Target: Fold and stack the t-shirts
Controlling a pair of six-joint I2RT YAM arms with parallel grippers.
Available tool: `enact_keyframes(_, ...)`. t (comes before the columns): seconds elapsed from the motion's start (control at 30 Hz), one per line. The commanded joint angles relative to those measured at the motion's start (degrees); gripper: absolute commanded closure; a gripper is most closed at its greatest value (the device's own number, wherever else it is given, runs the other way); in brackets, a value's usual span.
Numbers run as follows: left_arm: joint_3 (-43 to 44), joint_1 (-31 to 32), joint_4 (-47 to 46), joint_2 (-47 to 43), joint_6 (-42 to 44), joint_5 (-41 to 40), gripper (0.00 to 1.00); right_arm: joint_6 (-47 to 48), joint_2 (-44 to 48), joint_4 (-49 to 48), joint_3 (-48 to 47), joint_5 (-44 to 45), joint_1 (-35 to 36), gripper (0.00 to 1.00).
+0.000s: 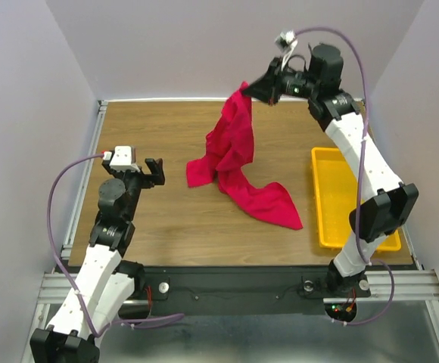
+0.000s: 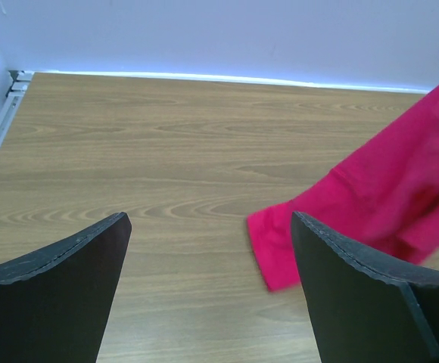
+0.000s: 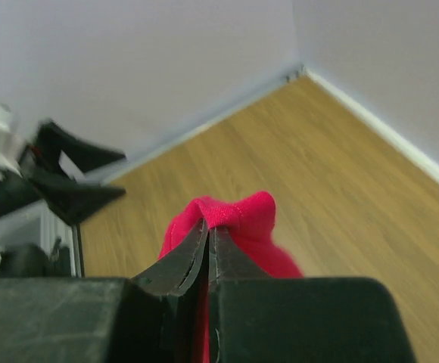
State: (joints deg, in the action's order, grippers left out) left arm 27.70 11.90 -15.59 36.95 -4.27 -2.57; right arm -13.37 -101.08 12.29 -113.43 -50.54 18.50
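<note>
The t-shirt [image 1: 233,151], plain crimson-pink and unfolded, is hanging bunched from one fold that the right fingers [image 3: 180,266] are pinching high above the counter [image 1: 174,219]. Its lower part is trailing over the wood toward the near right, one flap spreading left.

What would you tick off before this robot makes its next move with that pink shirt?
1. Right gripper pinching the t-shirt: ok.
2. Left gripper open and empty: ok.
3. Shirt spread flat for folding: not ok; it hangs bunched, with its lower end on the table.
4. Shirt apart from the yellow tray: ok.
5. Which part of the shirt is pinched: cannot tell.
</note>
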Motion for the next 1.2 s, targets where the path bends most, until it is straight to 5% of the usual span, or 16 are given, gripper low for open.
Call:
enact_keyframes(0.0,0.25,0.32,-2.33,-2.06,0.93,-1.91,0.02,14.84,7.12,4.49,8.73,0.54,0.74,0.93)
enact_keyframes(0.13,0.25,0.32,-2.69,-2.32,0.85,-1.39,0.02,22.66,8.53,9.93,18.75,3.95,4.78,0.81)
enact_keyframes(0.27,0.77,0.32,-1.99,-2.93,1.02,-0.95,0.02,32.08,7.56,20.47,23.68,18.09,9.53,0.22)
enact_keyframes(0.37,0.77,0.4,-1.9,-4.07,1.02,-1.04,0.02,34.02,12.03,20.31,26.84,30.48,8.92,0.08)
enact_keyframes(0.53,0.86,0.4,-2.33,-4.52,0.85,-0.33,0.02,29.63,17.83,20.31,34.48,40.24,1.55,0.06)
enact_keyframes(0.73,1.48,0.4,-1.81,-4.96,0.41,0.9,0.02,21.81,22.41,20.14,49.41,62.98,-6.28,0.06)
enact_keyframes(1.17,1.65,0.4,-2.33,-5.66,-0.12,3.89,0.02,15.92,13.99,19.53,56.83,64.08,-11.11,0.18)
